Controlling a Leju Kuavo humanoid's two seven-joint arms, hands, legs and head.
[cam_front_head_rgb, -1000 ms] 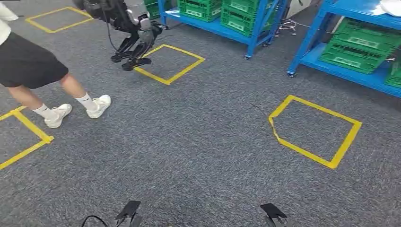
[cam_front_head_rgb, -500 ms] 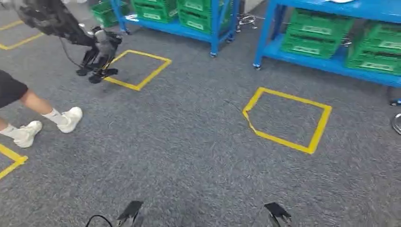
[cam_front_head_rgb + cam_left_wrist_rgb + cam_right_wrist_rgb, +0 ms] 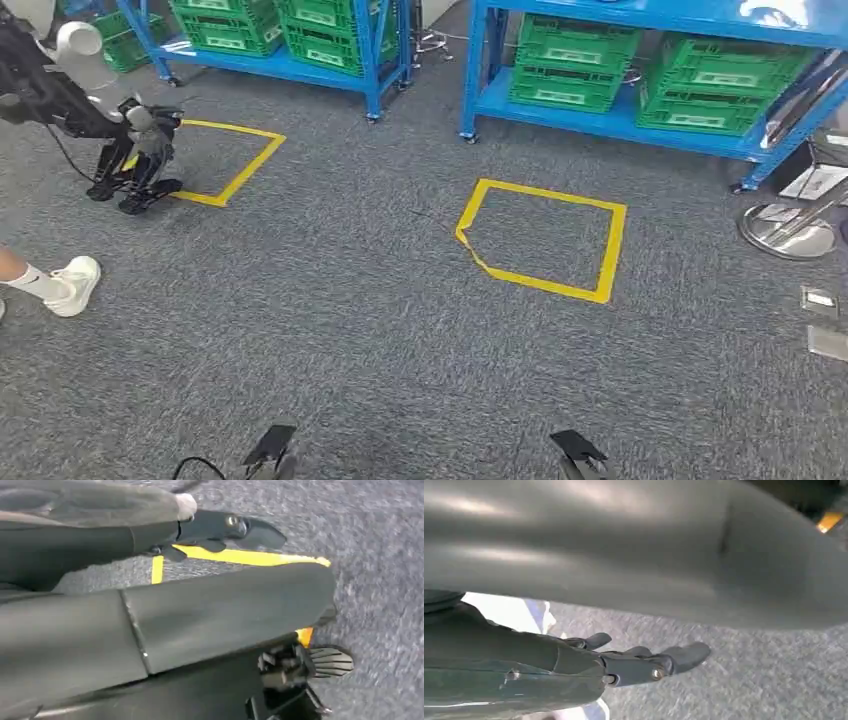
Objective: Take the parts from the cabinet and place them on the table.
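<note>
Head view: grey carpet (image 3: 380, 330) marked with yellow tape square (image 3: 540, 238); blue racks (image 3: 620, 120) of green crates (image 3: 572, 75) far. Left robot hand (image 3: 225, 530) and right robot hand (image 3: 634, 662) hang empty, fingers apart.

Left hand (image 3: 220, 530) hangs empty, fingers extended; right hand (image 3: 634, 662) likewise, fingers apart.

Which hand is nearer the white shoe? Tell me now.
Left, probably. The white shoe lies ahead on the robot's left. The left hand hangs on that side, the right hand on the far side.
</note>
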